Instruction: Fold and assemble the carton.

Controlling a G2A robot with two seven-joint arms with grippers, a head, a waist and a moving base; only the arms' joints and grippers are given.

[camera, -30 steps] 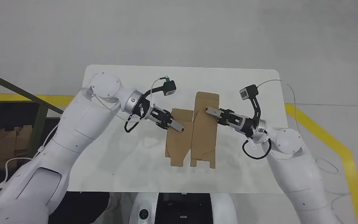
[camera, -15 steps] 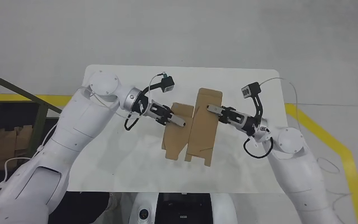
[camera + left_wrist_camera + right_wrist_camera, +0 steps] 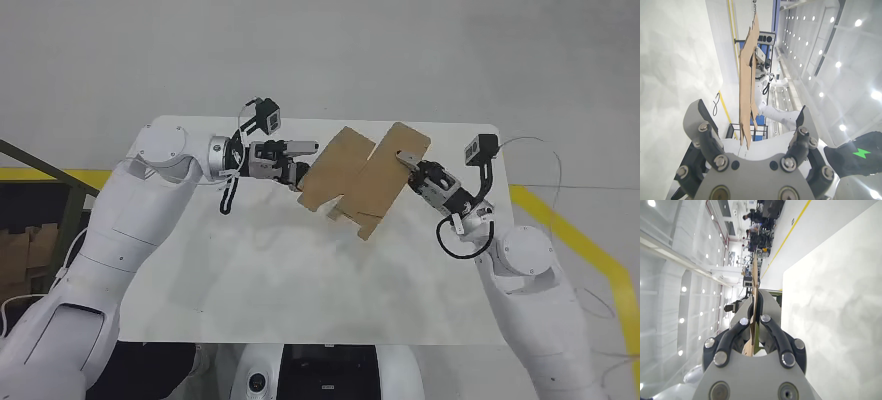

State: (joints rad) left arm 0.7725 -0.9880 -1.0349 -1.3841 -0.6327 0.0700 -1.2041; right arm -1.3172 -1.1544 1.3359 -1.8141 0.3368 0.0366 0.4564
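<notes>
Presently pinching flat carton (image 3: 352,176) by one edge with right tool (image 3: 406,158), above tabletop (image 3: 250,285), with left tool (image 3: 306,149) spread beside opposite edge.

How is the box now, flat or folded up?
Flat. The box looks like a thin sheet edge-on, with the right gripper shut on its edge.

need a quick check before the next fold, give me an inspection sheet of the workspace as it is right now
surface: white table
job's things: flat carton, held up off the table, tilted
clutter: nothing seen
grippers: right gripper shut on one carton edge; left gripper open around the opposite edge
cables: black cable loops at both wrists
surroundings: yellow floor line beside the table
</notes>
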